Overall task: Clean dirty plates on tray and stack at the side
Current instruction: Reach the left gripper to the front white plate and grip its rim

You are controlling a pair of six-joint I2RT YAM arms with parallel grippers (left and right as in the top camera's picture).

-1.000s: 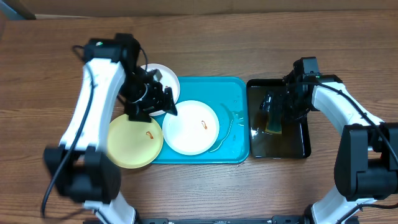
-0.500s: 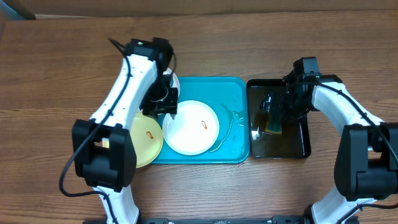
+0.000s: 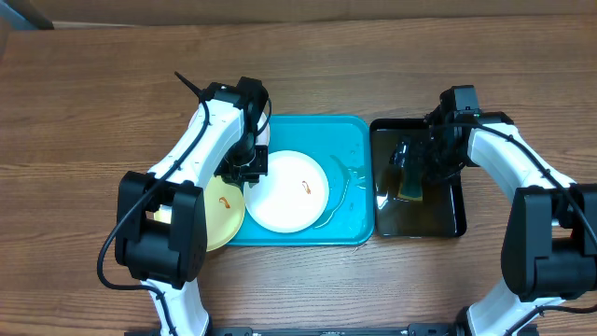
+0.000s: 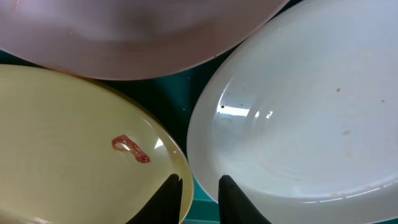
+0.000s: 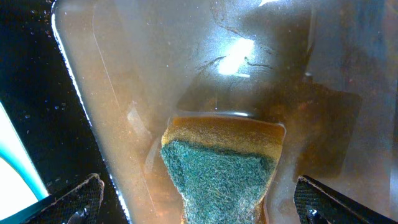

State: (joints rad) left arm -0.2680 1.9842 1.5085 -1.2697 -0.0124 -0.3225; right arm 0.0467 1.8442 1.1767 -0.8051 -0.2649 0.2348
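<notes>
I am hanging my left pincer (image 4: pixel 199 190) low over the far left part of the turquoise plastic tray (image 3: pixel 350 140). Its two dark fingers (image 4: pixel 169 199) are drawn near each other with a slim gap, gripping nothing. Under it the glossy pale yellow-green plate (image 4: pixel 62 143), marked with an orange-red smear (image 4: pixel 130 149), is lying just beside the smooth white plate (image 4: pixel 298 112) in the tray's middle. Their round rims are leaving only a thin strip of tray showing. A pale pink plate (image 4: pixel 143 31) is sitting on their far side. The yellow-green plate is lying across the tray's left rim, partly over the wood-grain desk (image 3: pixel 75 112). My right pincer (image 5: pixel 196 190) is spread wide over a green-topped yellow sponge (image 5: pixel 217 168), which is soaking in brown water in the black tray (image 3: pixel 457 219).
</notes>
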